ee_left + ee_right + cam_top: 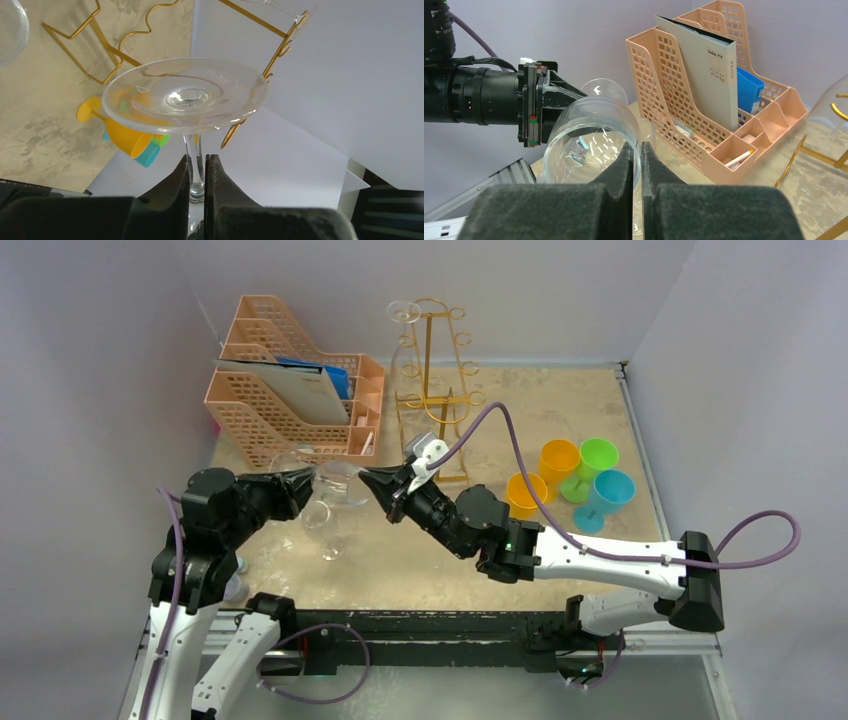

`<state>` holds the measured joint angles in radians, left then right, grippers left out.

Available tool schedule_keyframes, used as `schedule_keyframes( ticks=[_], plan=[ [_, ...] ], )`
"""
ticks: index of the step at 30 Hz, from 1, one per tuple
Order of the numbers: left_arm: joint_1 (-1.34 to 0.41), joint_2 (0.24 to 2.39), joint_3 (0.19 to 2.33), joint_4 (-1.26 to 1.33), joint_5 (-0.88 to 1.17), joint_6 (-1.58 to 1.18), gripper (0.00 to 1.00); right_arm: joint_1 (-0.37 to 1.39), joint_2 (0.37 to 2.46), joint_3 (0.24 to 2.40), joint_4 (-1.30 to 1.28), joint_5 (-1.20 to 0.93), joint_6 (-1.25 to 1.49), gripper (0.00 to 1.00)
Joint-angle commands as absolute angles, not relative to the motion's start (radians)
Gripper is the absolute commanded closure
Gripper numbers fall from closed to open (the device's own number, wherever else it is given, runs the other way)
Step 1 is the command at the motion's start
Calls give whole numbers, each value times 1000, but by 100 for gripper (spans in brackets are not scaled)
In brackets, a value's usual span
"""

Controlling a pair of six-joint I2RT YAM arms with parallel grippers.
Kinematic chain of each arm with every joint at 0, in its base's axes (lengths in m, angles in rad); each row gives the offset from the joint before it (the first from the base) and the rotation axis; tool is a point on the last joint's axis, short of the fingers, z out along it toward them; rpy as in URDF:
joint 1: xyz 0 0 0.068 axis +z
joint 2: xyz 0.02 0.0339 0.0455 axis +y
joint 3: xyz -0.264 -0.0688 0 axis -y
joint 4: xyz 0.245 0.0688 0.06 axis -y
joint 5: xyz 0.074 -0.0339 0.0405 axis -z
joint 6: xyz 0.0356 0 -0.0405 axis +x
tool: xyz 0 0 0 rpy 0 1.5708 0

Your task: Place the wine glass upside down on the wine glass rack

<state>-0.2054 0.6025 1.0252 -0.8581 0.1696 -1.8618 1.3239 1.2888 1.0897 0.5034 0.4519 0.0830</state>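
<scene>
The rack (430, 398) stands at the back of the surface (400, 570). Left of it and nearer, the glass (340, 483) hangs tipped sideways above the surface. The left pincer (198, 165) nips its stem, and the right pincer (637, 150) pinches its bowl rim.

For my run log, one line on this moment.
left end effector: shut on wine glass stem | right end effector: shut on bowl rim | wine glass rack: not reached
</scene>
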Motion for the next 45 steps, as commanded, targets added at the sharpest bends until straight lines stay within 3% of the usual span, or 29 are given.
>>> schedule_keyframes(
  ticks=[1,6,9,16,18,24,35,45],
  plan=[
    [-213,593,1015,-808,228,-1839,100,1327,1290,1106,626,419,82,100],
    [-213,561,998,-763,181,-1818,100,1327,1283,1112,594,429,104,97],
    [-213,543,1001,-758,148,-1803,100,1327,1265,1123,551,409,115,80],
    [-213,587,1073,-724,94,-1590,100,1326,1158,1094,405,296,103,52],
    [-213,611,1094,-690,102,-1507,100,1325,1118,1076,347,261,82,48],
    [-213,658,1131,-517,167,-1170,100,1325,997,1027,149,187,49,45],
    [-213,684,1145,-318,495,-477,100,1325,895,992,19,194,78,46],
    [-213,869,1157,-119,616,-248,100,1325,839,1010,-113,309,121,46]
  ],
)
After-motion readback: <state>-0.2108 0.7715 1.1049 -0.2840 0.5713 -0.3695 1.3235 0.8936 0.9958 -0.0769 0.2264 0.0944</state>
